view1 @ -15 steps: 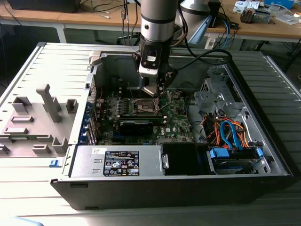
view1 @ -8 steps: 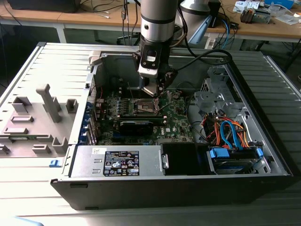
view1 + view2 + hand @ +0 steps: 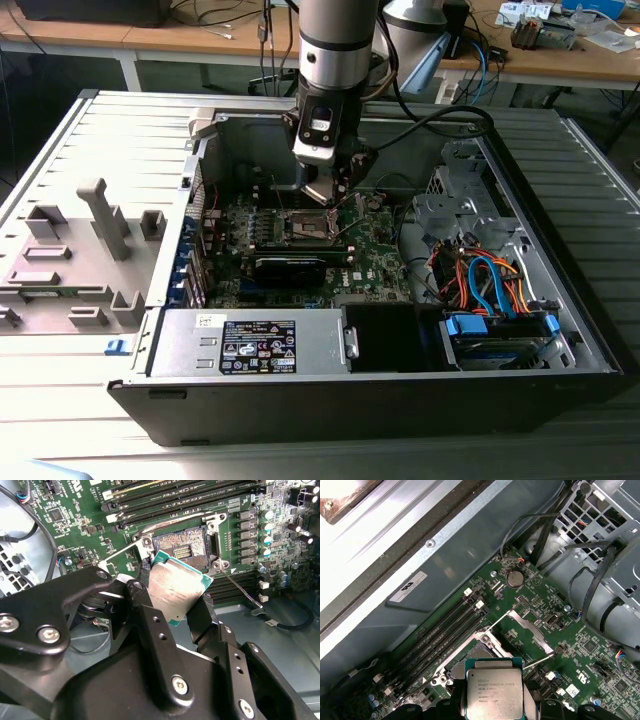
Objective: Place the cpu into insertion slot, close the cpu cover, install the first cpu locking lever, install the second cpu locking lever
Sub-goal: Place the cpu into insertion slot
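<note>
Clamping the cpu (image 3: 177,592) by its edges, the gripper (image 3: 175,602) hovers apparently just above the insertion slot (image 3: 184,547).

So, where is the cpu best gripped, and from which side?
Likely by two opposite edges, from above its metal top, as the gripper now does: the cpu is thin, flat and square, and its underside should stay free for the insertion slot.

Insertion slot (image 3: 186,546) lies uncovered; a locking lever (image 3: 241,588) juts beside.
</note>
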Robot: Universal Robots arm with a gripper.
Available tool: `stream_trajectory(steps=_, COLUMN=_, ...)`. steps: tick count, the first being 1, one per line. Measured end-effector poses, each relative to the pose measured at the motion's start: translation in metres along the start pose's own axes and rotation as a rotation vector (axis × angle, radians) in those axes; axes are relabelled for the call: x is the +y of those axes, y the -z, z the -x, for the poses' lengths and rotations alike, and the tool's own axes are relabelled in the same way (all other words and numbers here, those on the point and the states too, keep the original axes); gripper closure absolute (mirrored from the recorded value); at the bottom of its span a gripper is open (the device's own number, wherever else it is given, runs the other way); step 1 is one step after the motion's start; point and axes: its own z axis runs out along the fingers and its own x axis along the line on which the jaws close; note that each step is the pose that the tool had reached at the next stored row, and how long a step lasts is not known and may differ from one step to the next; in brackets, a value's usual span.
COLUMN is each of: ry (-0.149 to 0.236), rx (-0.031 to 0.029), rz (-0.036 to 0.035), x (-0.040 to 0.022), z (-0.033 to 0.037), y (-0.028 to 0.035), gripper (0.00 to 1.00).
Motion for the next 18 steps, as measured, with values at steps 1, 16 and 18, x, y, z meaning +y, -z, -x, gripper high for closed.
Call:
stream_trajectory(steps=1, ry=-0.001, rx=0.0000, rz=0.0001, x=0.0000, z=0.0000, y=-0.0001, gripper=0.45)
stream_trajectory(steps=16, ry=-0.016, rx=-0.0009, rz=0.0002, x=0.0000, z=0.0000, y=-0.0008, gripper=0.45)
stream_trajectory(steps=18, ry=-0.018, rx=-0.0010, rz=0.0003, x=0.0000, z=0.0000, y=-0.0008, gripper=0.45)
